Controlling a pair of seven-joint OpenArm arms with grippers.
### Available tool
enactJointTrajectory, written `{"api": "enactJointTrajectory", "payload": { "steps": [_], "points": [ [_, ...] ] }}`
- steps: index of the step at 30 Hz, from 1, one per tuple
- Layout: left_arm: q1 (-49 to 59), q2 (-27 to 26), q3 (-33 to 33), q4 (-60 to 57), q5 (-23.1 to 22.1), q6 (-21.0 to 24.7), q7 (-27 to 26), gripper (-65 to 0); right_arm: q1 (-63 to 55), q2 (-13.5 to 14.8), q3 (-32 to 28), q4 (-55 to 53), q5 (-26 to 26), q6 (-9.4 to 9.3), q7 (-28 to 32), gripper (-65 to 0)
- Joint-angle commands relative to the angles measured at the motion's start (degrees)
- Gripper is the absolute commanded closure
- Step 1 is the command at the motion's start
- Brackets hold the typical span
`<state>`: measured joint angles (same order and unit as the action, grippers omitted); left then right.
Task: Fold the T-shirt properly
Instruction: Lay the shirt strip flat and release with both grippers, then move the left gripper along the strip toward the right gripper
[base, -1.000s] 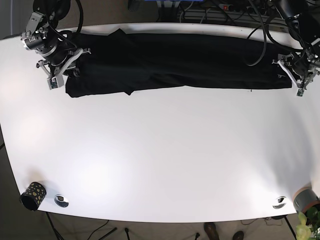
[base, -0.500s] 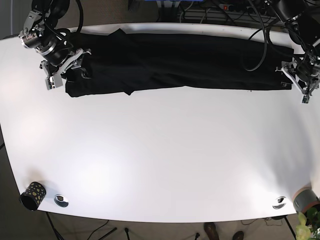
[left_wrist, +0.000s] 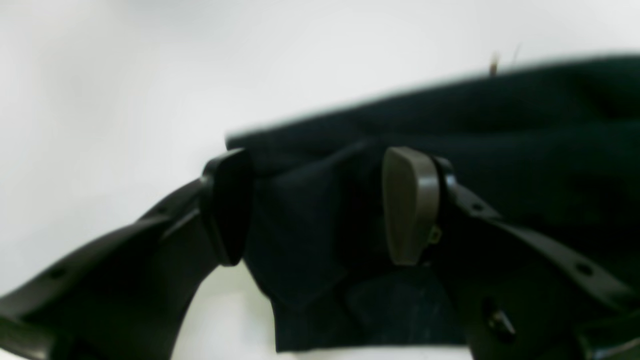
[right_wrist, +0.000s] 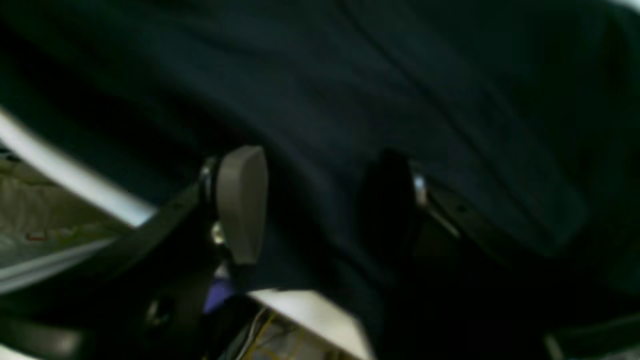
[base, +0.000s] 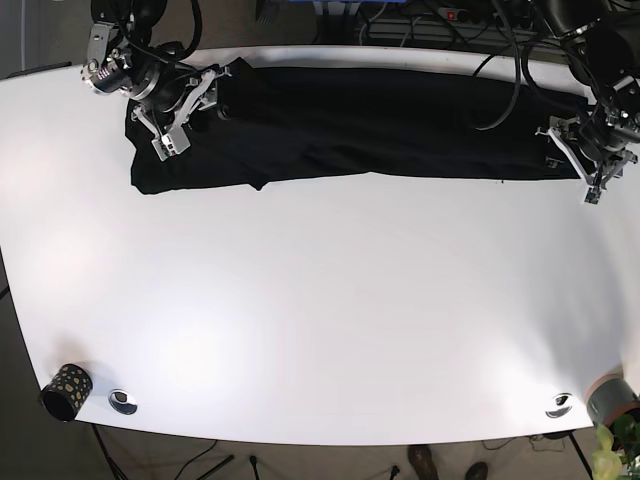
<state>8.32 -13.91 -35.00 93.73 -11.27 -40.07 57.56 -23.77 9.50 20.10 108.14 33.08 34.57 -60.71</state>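
Right tool (base: 190, 108): you moved it inward over the T-shirt (base: 380, 125), jaws apart. Left tool (base: 588, 160): apart, straddling the hem. Fold grasp pending.

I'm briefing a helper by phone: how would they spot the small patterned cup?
Start at the white table and go to its near corner on the base view's left. The cup stands there, black with pale dots, beside a plain round metal disc.
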Motion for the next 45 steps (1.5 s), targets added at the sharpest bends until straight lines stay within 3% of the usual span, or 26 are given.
{"api": "enactJointTrajectory", "payload": {
  "steps": [1,6,13,25,28,32,35,41,45],
  "points": [
    [0.6,-1.3,-0.4,-1.6,-0.3,0.1,-0.5,-37.2,0.9,0.7,0.4,-3.2,-0.2,0.38,1.5,-34.2],
    [1.1,-1.3,-0.5,-6.5,-0.3,0.1,-0.8,-37.2,3.1,0.7,1.0,-8.8,-4.5,0.47,4.8,-34.2],
    [-0.9,-1.3,-0.2,-14.4,-0.3,0.1,-5.6,-37.1,10.1,0.4,0.8,-15.3,-9.4,0.47,8.6,-34.2],
    [-14.3,-1.0,-0.6,-24.1,-0.6,0.1,-5.6,-37.2,30.4,2.0,0.7,-33.1,-9.7,0.47,9.9,-34.2],
    [-15.7,0.7,-0.9,-23.9,-0.6,0.1,-5.5,-37.5,32.6,2.2,0.7,-33.2,-9.7,0.47,9.9,-34.2],
    [-16.2,1.6,-6.1,-20.2,-0.6,0.1,-3.3,-38.1,33.7,2.4,0.7,-32.7,-9.6,0.47,9.7,-34.2],
    [-16.5,1.6,-9.0,-17.8,-0.9,0.1,0.5,-42.6,33.7,3.0,0.7,-31.9,-9.7,0.47,9.7,-34.2],
    [-14.9,1.3,-10.7,-16.4,-9.2,0.1,3.2,-45.1,33.2,2.7,0.7,-32.0,-9.7,0.47,9.7,-34.2],
    [-14.3,1.2,-10.9,-16.8,-9.8,0.1,3.2,-45.1,33.0,2.6,0.7,-31.9,-9.7,0.47,9.8,-34.2]
  ]
}}
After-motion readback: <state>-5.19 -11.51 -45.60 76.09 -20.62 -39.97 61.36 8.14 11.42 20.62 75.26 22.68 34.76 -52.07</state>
